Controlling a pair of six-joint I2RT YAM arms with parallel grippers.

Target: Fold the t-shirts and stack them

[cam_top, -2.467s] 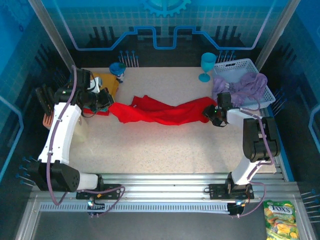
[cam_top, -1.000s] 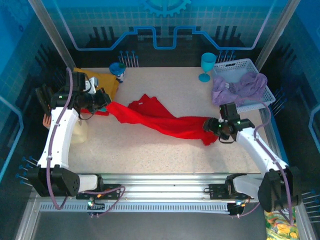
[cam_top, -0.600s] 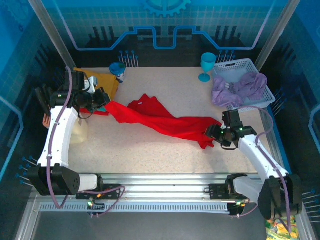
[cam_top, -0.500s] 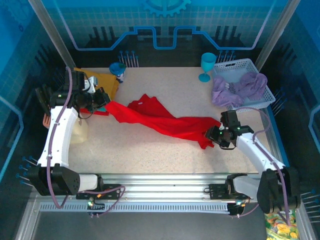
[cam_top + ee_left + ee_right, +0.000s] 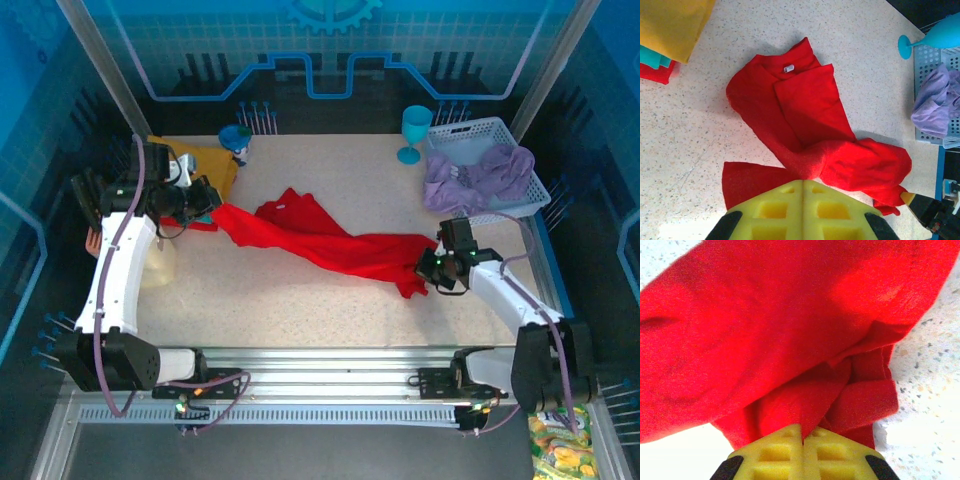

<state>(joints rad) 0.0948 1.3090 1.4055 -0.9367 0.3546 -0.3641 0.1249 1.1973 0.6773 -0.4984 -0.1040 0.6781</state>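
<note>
The red t-shirt (image 5: 330, 240) lies twisted in a long band across the middle of the table (image 5: 300, 300); the left end effector (image 5: 203, 205) is pinched tight on its left end; the right end effector (image 5: 432, 268) is clamped on the bunched right end, pads together with cloth between; the lavender t-shirt (image 5: 480, 172) sits heaped in the white basket (image 5: 470, 127) far right; the folded mustard-yellow t-shirt (image 5: 212, 165) tops the stack far left.

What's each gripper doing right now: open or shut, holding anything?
Left gripper: closed, pinching one end of the red t-shirt.
Right gripper: closed, pinching the other end of the same shirt.
</note>
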